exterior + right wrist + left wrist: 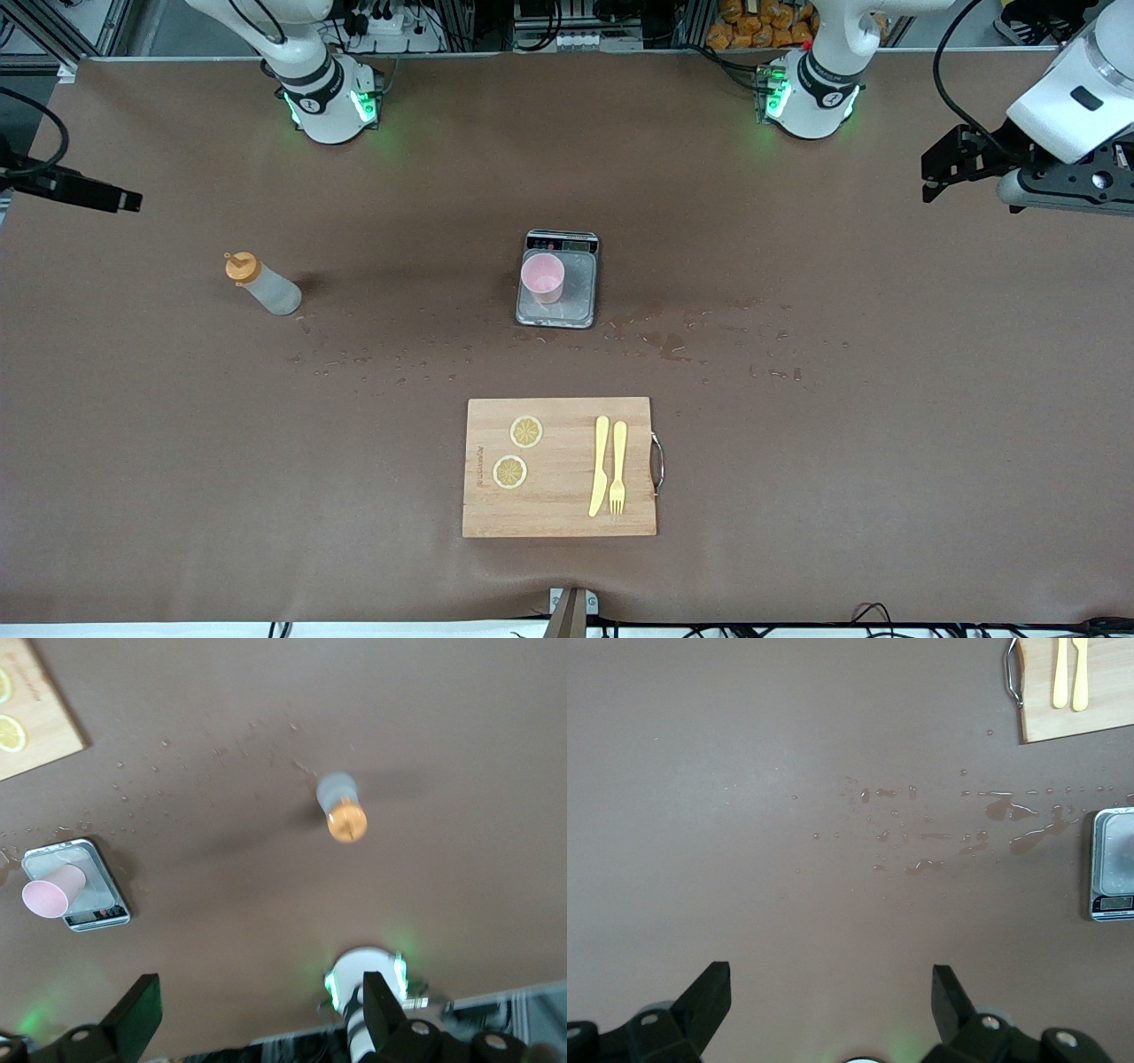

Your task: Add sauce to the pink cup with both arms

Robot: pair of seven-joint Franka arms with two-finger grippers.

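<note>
Nearest the camera: wooden cutting board [560,467] by the table's [886,443] near edge, at mid-length. On it two lemon slices [526,431], a yellow plastic knife [600,465] and fork [617,467] side by side.

Farther in, about table centre: small kitchen scale [558,291], pink cup [542,276] standing upright on its platform. Contents of cup not readable from any view.

Sauce bottle [262,283], clear body with orange nozzle cap, stands upright toward the right arm's end of the table, well apart from the scale. Droplets and wet smears [673,341] scattered on the table between scale and board.

Left gripper [952,164] is raised over the table's edge at the left arm's end, fingers spread wide, nothing between them. Right gripper [257,1010] is high above the table, jaws likewise apart and holding nothing; the front view shows only a dark part of it at the picture's edge.

Judgement: both arms are clear. The layout suits either a stage ahead of the pour or one following it with the bottle set down again; the spills don't settle which.
</note>
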